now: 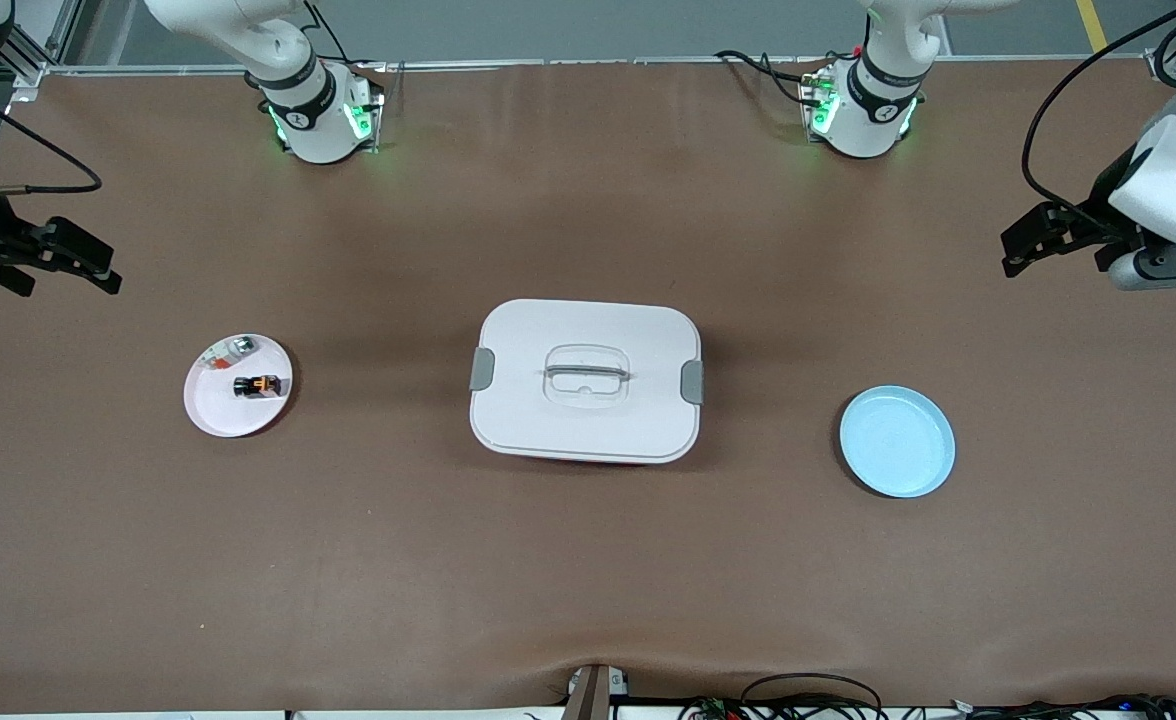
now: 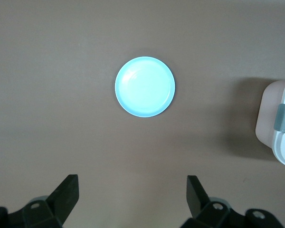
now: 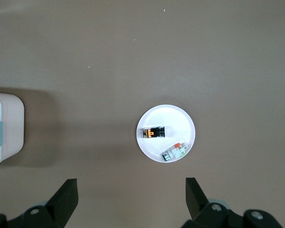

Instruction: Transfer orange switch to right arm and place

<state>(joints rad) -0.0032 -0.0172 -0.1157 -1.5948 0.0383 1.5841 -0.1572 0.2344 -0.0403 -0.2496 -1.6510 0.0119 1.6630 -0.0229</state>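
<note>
The orange switch [image 1: 256, 385], a tiny black part with an orange section, lies on a small white plate [image 1: 218, 410] toward the right arm's end of the table. It also shows in the right wrist view [image 3: 153, 132], on the same plate [image 3: 173, 118]. My right gripper [image 1: 68, 278] hangs open and empty over bare table at that end, apart from the plate; it shows open in its wrist view [image 3: 131, 181]. My left gripper [image 1: 1048, 258] hangs open and empty over bare table at the left arm's end; it shows open in its wrist view [image 2: 132, 179].
A silver-white-and-red piece [image 1: 231, 351] lies on the white plate beside the switch [image 3: 175, 151]. A white lidded box [image 1: 586, 330] with grey latches stands mid-table. An empty light blue plate [image 1: 897, 441] lies toward the left arm's end [image 2: 145, 86].
</note>
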